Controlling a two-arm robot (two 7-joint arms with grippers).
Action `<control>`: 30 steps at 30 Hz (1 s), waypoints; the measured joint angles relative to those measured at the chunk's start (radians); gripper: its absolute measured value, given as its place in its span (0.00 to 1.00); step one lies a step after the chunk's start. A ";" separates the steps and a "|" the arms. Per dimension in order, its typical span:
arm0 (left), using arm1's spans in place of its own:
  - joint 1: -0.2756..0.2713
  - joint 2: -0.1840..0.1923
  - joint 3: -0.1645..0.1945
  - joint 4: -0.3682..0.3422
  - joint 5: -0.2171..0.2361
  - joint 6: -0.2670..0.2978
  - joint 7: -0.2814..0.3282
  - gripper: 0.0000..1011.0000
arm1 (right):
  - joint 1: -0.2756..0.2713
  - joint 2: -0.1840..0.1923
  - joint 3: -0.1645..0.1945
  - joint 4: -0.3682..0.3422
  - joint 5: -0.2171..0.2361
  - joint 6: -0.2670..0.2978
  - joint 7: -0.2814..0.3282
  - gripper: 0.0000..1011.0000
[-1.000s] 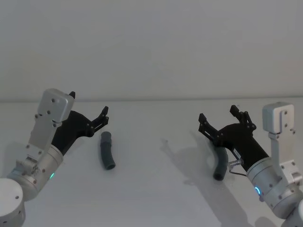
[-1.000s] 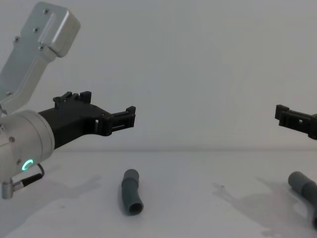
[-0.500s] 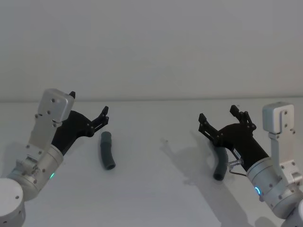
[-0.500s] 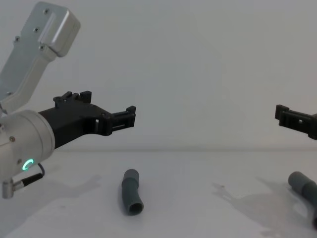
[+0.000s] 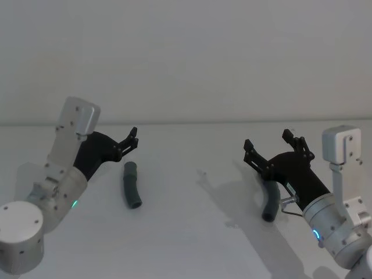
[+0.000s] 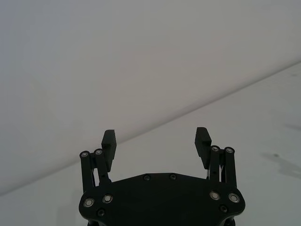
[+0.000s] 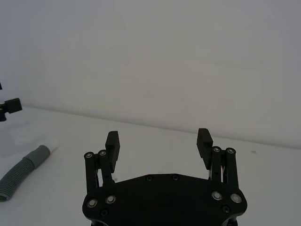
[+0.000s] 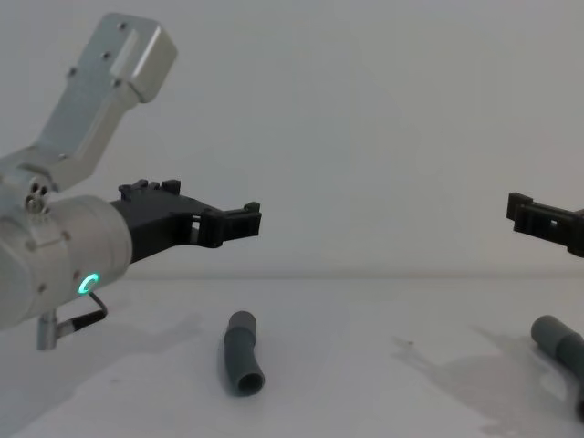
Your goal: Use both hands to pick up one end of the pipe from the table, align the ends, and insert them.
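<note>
Bench status for you: left pincer spread above one grey pipe piece, right pincer spread over the other piece.

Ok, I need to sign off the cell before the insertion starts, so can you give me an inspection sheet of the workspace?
Surface: table, plain matte white, with a few small faint marks.
Job's things: two grey pipe pieces lying apart, not joined; left piece in the open, right piece partly under the right arm.
Clutter: nothing seen.
End effectors: left end effector open, raised above the table near the left piece's far end; right end effector open, raised over the right piece; neither holds anything.
Cables: short wire loop at the right wrist, another at the left wrist.
Surroundings: plain white wall.
</note>
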 joint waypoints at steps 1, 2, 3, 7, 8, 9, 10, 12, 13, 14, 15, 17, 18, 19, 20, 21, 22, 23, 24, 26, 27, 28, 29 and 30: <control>-0.004 -0.006 -0.001 0.002 -0.001 0.011 0.003 1.00 | 0.000 0.000 0.000 0.000 0.000 0.000 0.000 0.99; -0.010 -0.016 -0.002 0.004 -0.004 0.038 0.010 1.00 | 0.000 0.000 0.000 0.000 0.000 0.000 0.000 0.99; -0.013 -0.020 -0.003 0.005 -0.005 0.050 0.014 1.00 | 0.000 0.000 0.000 0.000 0.000 0.000 0.000 0.99; -0.026 -0.045 -0.007 0.008 -0.012 0.119 0.035 1.00 | 0.000 0.000 0.000 0.000 0.000 0.000 0.000 0.99; -0.031 -0.054 -0.010 0.009 -0.015 0.147 0.043 1.00 | 0.000 0.000 0.000 0.000 0.000 0.000 0.000 0.99; -0.034 -0.060 -0.011 0.009 -0.016 0.165 0.049 1.00 | 0.000 0.000 0.000 0.000 0.000 0.000 0.000 0.99; -0.036 -0.065 -0.013 0.009 -0.017 0.174 0.051 1.00 | 0.000 0.000 0.000 0.000 0.000 0.000 0.000 0.99; -0.043 -0.081 -0.017 0.010 -0.022 0.220 0.065 1.00 | 0.000 0.000 0.000 0.000 0.000 0.000 0.000 0.99; -0.044 -0.084 -0.018 0.010 -0.024 0.234 0.069 1.00 | 0.000 0.000 0.000 0.000 0.000 0.000 0.000 0.99; -0.048 -0.094 -0.022 0.010 -0.028 0.266 0.077 1.00 | 0.000 0.000 0.000 0.000 0.000 0.000 0.000 0.99; -0.050 -0.099 -0.024 0.010 -0.029 0.276 0.080 1.00 | 0.000 0.000 0.000 0.000 0.000 0.000 0.000 0.99; -0.053 -0.107 -0.028 0.010 -0.034 0.309 0.088 1.00 | 0.000 0.000 0.000 0.000 0.000 0.000 0.000 0.99; -0.056 -0.115 -0.033 0.010 -0.038 0.338 0.094 1.00 | 0.000 0.000 0.000 0.000 0.000 0.000 0.000 0.99; -0.057 -0.118 -0.035 0.009 -0.041 0.356 0.098 1.00 | 0.000 0.000 0.000 0.000 0.000 0.000 0.000 0.99; -0.059 -0.123 -0.039 0.007 -0.045 0.383 0.102 1.00 | 0.000 0.000 0.000 0.000 0.000 0.000 0.000 0.99; -0.060 -0.126 -0.041 0.006 -0.047 0.396 0.104 1.00 | 0.000 0.000 0.000 0.000 0.000 0.000 0.000 0.99; -0.060 -0.128 -0.044 0.005 -0.050 0.409 0.106 1.00 | 0.000 0.000 0.000 0.000 0.000 0.000 0.000 0.99; -0.062 -0.132 -0.047 0.002 -0.054 0.433 0.108 1.00 | 0.000 0.000 0.000 0.000 0.000 0.000 0.000 0.99; -0.063 -0.133 -0.049 0.001 -0.057 0.449 0.108 1.00 | 0.000 0.000 0.000 0.000 0.000 0.000 0.000 0.99; -0.064 -0.135 -0.052 -0.002 -0.060 0.470 0.108 1.00 | 0.000 0.000 0.000 0.000 0.000 0.000 0.000 0.99; -0.065 -0.135 -0.053 -0.002 -0.062 0.479 0.108 1.00 | 0.000 0.000 0.000 0.000 0.000 0.000 0.000 0.99; -0.067 -0.135 -0.054 -0.005 -0.066 0.500 0.106 1.00 | 0.000 0.000 0.000 0.000 0.000 0.000 0.000 0.99; -0.069 -0.135 -0.055 -0.005 -0.067 0.506 0.105 1.00 | 0.000 0.000 0.000 0.000 0.000 0.000 0.000 0.99; -0.073 -0.134 -0.055 -0.007 -0.069 0.524 0.099 1.00 | 0.000 0.000 0.000 0.000 0.000 0.000 0.000 0.99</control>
